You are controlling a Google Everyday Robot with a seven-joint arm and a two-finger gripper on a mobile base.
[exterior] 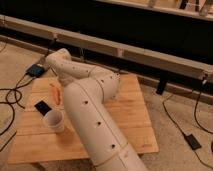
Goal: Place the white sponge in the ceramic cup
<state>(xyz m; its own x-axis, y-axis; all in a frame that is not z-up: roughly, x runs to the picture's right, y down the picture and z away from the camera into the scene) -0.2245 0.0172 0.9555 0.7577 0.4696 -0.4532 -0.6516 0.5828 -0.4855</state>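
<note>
The ceramic cup is a small plain white cup standing upright near the front left of the wooden table. My white arm reaches from the lower middle up and across the table to its far left, where the last link bends down. My gripper is hidden behind the arm's links, somewhere over the table's left part. The white sponge is out of view.
An orange carrot lies left of the arm, behind the cup. A flat black object lies beside the cup. A blue box and cables lie on the floor at left. A black adapter lies at right.
</note>
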